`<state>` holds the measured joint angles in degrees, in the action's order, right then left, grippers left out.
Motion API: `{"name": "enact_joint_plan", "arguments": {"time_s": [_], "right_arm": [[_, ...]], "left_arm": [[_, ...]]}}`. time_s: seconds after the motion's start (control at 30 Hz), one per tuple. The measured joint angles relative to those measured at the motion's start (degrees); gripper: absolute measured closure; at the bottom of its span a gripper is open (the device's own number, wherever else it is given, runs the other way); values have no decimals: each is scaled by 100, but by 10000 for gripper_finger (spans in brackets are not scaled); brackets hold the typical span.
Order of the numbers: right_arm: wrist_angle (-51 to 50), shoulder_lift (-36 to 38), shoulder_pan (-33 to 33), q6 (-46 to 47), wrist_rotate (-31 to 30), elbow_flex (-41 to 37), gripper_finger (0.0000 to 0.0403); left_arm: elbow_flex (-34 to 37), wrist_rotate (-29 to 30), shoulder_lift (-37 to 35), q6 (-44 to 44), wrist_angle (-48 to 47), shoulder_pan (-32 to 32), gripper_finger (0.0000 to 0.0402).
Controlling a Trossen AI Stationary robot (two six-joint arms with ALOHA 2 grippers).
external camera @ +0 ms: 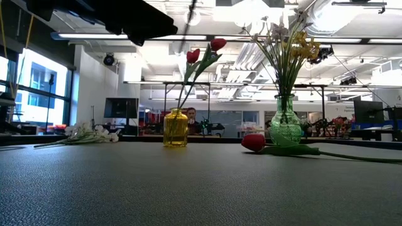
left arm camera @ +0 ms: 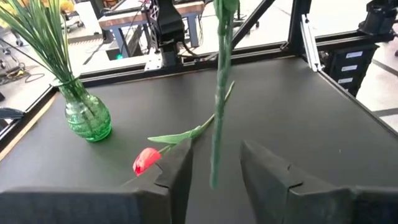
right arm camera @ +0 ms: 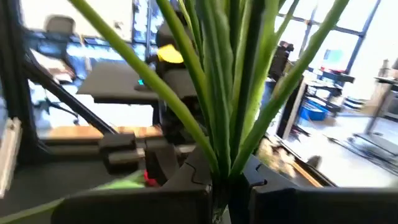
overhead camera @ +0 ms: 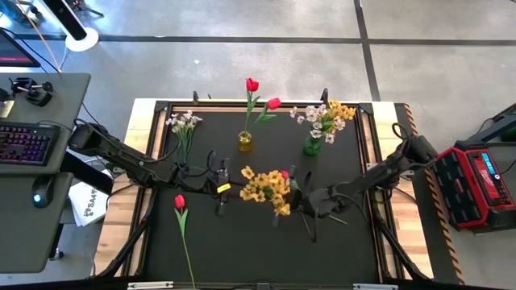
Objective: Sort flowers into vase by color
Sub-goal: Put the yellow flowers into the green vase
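The yellow blossom spray (overhead camera: 266,189) is in the middle of the black table (overhead camera: 242,250), lifted between the two arms. The right gripper (overhead camera: 310,200) is clenched on the bottom of its stems; in the right wrist view the green stems (right arm camera: 217,93) rise as a tight bundle from between the closed fingers (right arm camera: 193,177). The left gripper (overhead camera: 219,181) is just beside the spray on its other side. Its fingers (left arm camera: 177,174) stand apart, and one green stem (left arm camera: 219,93) hangs between them without touching either finger, as far as this view allows to judge.

A single red tulip (overhead camera: 180,203) lies flat on the table near the front, on the left arm's side, with its long stem going toward the front edge. In the low view another tulip (external camera: 254,142) lies in front of the green vase. Probably the red thing just beside the right gripper in the high view is that other tulip, but it is too small to be sure.

At the back of the table the yellow vase (overhead camera: 244,142) holds two red tulips (overhead camera: 252,84), upright and a little spread. The green vase (overhead camera: 312,146) stands to the right of it and holds white and yellow blossoms (overhead camera: 326,113) together. A bunch of white blossom sprays (overhead camera: 184,123) lies on the table near the back left corner.

Beside the table on the left there is a desk with a keyboard (overhead camera: 22,143) and a mouse (overhead camera: 38,197). A red case (overhead camera: 477,185) stands on the floor on the right.
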<state>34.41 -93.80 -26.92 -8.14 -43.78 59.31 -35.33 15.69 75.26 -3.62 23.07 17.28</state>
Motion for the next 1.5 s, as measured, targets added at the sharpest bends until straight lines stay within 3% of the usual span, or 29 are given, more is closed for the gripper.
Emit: {"name": "enact_joint_plan", "arguments": {"time_s": [0.13, 0.4, 0.53, 0.77, 1.1, 1.3, 1.5], "right_arm": [[-495, 311, -285, 60, -539, -2, 400], [-1593, 839, -823, 399, -801, -2, 400], [-3142, 1231, -962, 1578, -1342, -2, 400], [-5484, 1675, -994, 3435, -1766, -2, 401], [-8579, 2263, -1036, 5883, -2512, -7, 401], [-10125, 2734, -1061, 7232, -3683, -13, 401], [-10888, 2887, -1112, 8255, -4620, -13, 401]], "left_arm": [[0, 0, 0, 2, -41, 0, 265], [0, -9, 0, 321, -319, 0, 261], [-4, -11, 45, 356, -339, 0, 262], [-4, -9, 474, 353, -98, 0, 262], [-7, -10, 1262, 402, 1081, 0, 262], [-7, -9, 1556, 424, 1617, 0, 262], [-7, -9, 1650, 494, 1696, 0, 262]]}}
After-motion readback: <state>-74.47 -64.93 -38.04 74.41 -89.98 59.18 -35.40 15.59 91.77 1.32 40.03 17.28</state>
